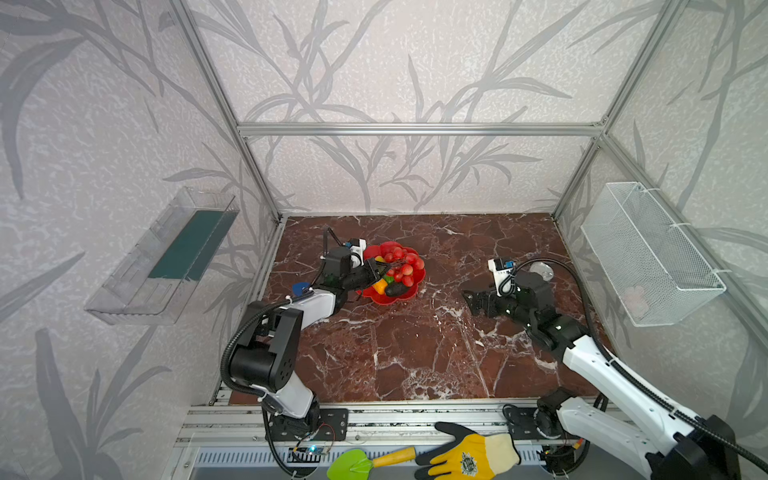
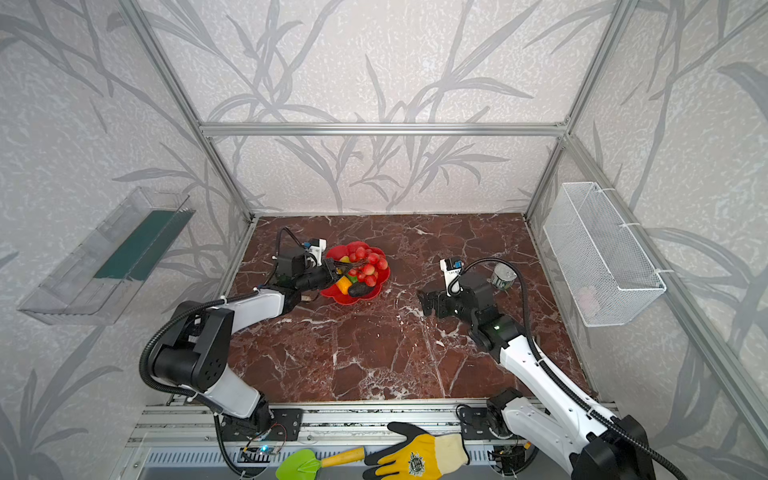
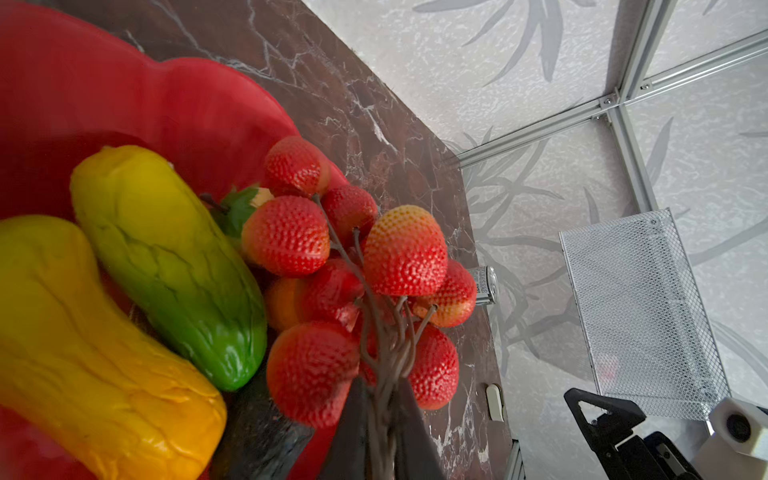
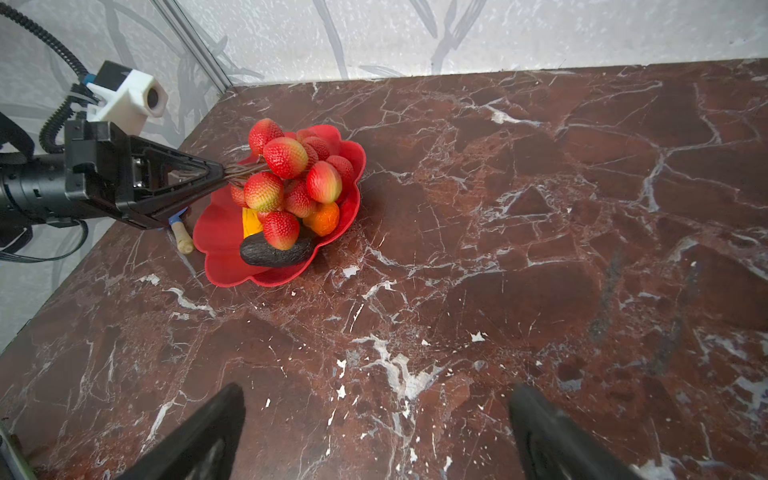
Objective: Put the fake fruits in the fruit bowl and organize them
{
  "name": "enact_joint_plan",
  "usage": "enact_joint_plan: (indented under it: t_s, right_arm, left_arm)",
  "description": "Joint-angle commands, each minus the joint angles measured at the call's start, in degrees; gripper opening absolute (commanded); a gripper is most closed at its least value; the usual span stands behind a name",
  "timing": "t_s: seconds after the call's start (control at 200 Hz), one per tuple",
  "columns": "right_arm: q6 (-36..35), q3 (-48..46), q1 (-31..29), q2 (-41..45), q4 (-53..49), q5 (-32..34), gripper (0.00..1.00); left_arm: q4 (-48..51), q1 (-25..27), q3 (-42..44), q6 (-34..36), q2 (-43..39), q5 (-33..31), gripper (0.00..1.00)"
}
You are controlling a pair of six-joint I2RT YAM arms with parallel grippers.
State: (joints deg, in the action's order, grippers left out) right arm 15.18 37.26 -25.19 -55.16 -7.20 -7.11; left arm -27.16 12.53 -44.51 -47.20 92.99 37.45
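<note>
The left gripper (image 4: 216,174) is clenched on the brown stems of the red berry bunch (image 4: 295,178), holding it over the red fruit bowl (image 4: 220,245) on the desk (image 4: 540,249), while the right gripper (image 4: 374,432) hangs released, well apart.

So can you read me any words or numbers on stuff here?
None can be read.
Yellow glove: a round emblem on the back, too small to read.
Metal can: a green label, too blurred to read.
The red fruit bowl and the fake fruits show no writing.
</note>
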Motion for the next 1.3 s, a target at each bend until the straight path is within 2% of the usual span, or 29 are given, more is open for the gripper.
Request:
enact_joint_plan:
  t_s: [0.0, 0.22, 0.235, 0.25, 0.26, 0.28, 0.435, 0.555, 0.665, 0.76, 0.835, 0.89, 0.98, 1.065, 1.165, 1.195, 1.295]
  right_arm:
    - [-0.85, 1.28, 0.77, -0.29, -0.66, 0.17, 0.99]
    - [-0.85, 1.63, 2.46, -0.65, -1.4, -0.02, 0.99]
    - [-0.85, 1.72, 2.63, -0.65, -1.49, -0.01, 0.99]
    - [-0.78, 1.76, 2.75, -0.65, -1.56, 0.0, 0.99]
    - [-0.81, 1.81, 2.84, -0.65, -1.67, 0.0, 0.99]
    - [-0.86, 1.79, 3.01, -0.65, -1.72, -0.05, 0.99]
    - [-2.03, 2.87, 4.69, -0.44, -3.74, 0.78, 0.99]
    - [-4.32, 1.86, 5.7, 1.44, -3.18, 5.26, 0.99]
    - [-7.95, -2.62, 7.39, 4.82, 1.59, 11.0, 0.99]
    - [-11.51, -8.22, 9.62, 7.25, 8.66, 15.64, 0.99]
    - [-13.24, -13.17, 11.86, 7.42, 16.83, 17.84, 0.99]
    - [-14.18, -15.5, 13.49, 5.44, 22.2, 18.26, 0.99]
    - [-15.1, -17.95, 15.46, -1.4, 32.26, 17.2, 0.99]
    - [-17.1, -20.1, 16.04, -9.74, 44.49, 16.76, 0.99]
    - [-18.37, -20.36, 16.49, -19.5, 55.8, 15.51, 0.99]
    - [-18.76, -19.99, 16.55, -22.51, 58.33, 15.23, 0.99]
    - [-20.41, -17.99, 16.89, -27.65, 61.02, 15.01, 0.99]
  left_arm:
    - [0.49, -0.49, -0.2, 2.27, -2.12, -1.24, 0.17]
    - [15.88, -0.67, -1.01, 11.82, -11.58, -9.31, 0.47]
    - [16.85, -0.74, -0.99, 12.49, -12.39, -10.12, 0.6]
    - [17.94, -0.71, -1.0, 13.07, -13.39, -10.99, 0.82]
    - [18.7, -0.75, -1.01, 13.51, -14.03, -11.7, 0.93]
    - [20.15, -0.75, -1.02, 14.17, -15.33, -13.07, 0.99]
    - [27.27, -0.76, 1.07, 19.59, -28.1, -24.06, 0.99]
    - [27.22, -0.67, 6.74, 25.92, -43.53, -37.24, 0.99]
    - [20.34, -0.72, 17.87, 37.05, -55.17, -50.13, 0.99]
    - [12.04, -1.3, 26.93, 43.1, -58.54, -57.59, 1.0]
    - [6.0, -3.21, 31.1, 44.9, -55.68, -58.93, 1.0]
    - [1.95, -5.32, 32.37, 42.64, -51.17, -60.21, 1.0]
    - [-4.39, -9.63, 32.74, 42.12, -42.48, -54.97, 1.0]
    - [-14.47, -13.12, 33.17, 41.8, -32.51, -51.52, 1.0]
    - [-23.65, -17.99, 31.46, 37.79, -20.17, -44.77, 1.0]
    - [-24.75, -18.96, 30.93, 36.6, -18.58, -42.09, 1.0]
    - [-24.68, -20.0, 27.74, 37.51, -13.03, -41.8, 1.0]
